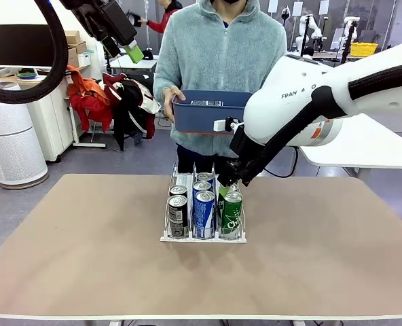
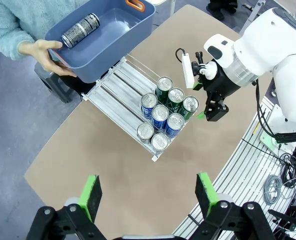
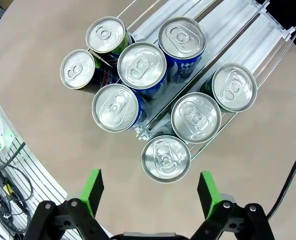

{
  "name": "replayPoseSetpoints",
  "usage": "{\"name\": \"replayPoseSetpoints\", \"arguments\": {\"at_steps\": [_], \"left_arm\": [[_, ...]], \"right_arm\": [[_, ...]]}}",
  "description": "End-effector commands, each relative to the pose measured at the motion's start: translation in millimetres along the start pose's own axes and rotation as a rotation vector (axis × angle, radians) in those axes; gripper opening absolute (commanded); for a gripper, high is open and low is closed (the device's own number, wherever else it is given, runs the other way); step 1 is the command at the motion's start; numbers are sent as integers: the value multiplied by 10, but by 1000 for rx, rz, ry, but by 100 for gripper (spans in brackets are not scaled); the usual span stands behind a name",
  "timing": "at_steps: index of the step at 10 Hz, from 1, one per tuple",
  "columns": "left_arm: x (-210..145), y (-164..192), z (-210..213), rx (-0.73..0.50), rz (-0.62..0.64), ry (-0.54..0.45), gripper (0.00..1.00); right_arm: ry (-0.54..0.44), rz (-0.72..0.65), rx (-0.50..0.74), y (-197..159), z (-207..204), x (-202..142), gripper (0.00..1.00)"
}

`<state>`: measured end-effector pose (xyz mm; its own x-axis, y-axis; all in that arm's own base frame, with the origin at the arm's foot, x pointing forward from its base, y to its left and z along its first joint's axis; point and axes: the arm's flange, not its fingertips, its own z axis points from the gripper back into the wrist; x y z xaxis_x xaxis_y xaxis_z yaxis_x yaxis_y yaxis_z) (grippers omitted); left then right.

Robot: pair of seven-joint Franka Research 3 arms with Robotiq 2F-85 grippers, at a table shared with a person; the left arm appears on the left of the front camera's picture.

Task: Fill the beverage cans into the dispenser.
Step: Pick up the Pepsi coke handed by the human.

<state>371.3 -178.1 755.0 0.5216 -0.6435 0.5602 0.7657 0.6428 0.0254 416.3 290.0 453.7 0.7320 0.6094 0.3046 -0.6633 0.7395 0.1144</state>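
Spreading tan across the lower frame, the surface (image 1: 323,258) carries the dispenser (image 1: 202,239) at centre, beverage cans (image 1: 204,212) crowding its near end. The right gripper (image 3: 150,182) hangs wide above them; the left gripper (image 2: 149,192) (upper left) gapes empty. Grey floor (image 1: 119,159) lies beyond.

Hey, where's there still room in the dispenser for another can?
Bare: the far stretch of all three dispenser lanes, toward the person's tub; most in the two-can lane. Crowded: the near end, eight cans packed below the right gripper.

White right arm (image 1: 289,102) with black hose and perhaps an orange label; left gripper (image 2: 149,191) black, green-padded.
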Motion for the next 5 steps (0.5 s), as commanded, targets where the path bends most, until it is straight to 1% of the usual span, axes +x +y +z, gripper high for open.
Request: {"name": "replayPoseSetpoints", "arguments": {"at_steps": [1,3,4,5], "left_arm": [[-9,9,3,-1,0,1,100],[-9,9,3,-1,0,1,100],[-9,9,3,-1,0,1,100],[-9,9,3,-1,0,1,100]], "right_arm": [[-4,122,62,3,271,-31,100],[-103,183,82,-164,858,6,100],[-128,203,113,-288,1137,10,100],[-178,160,119,-354,1432,-4,100]]}}
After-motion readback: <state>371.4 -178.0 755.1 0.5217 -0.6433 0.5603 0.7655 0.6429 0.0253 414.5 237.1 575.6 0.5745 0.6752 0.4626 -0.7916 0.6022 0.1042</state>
